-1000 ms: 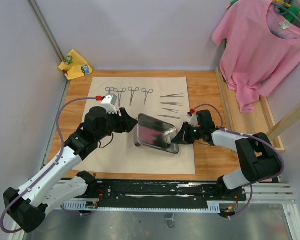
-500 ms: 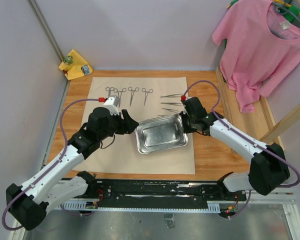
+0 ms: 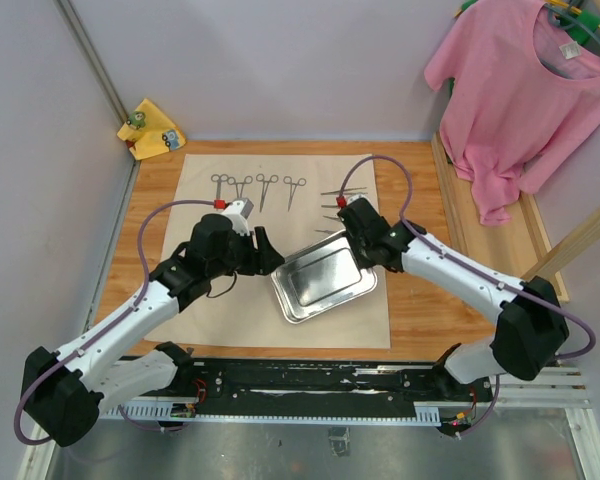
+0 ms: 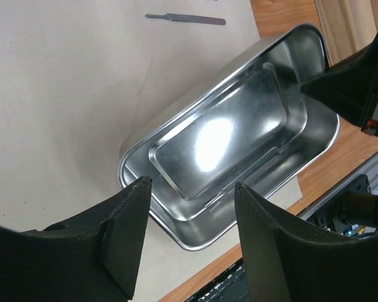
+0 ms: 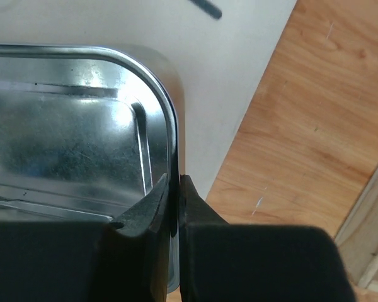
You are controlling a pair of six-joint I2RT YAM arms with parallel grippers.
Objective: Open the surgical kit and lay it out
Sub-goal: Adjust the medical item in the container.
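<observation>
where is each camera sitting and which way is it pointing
Top external: fixed above and behind the arms, looking down on the table; left arm and right arm both show.
Left wrist: on the left arm, facing down between its open left fingers into the steel tray.
Right wrist: on the right arm, looking along its right fingers, shut on the tray's rim.
Shared: all three show the tray on the beige cloth wrap.
</observation>
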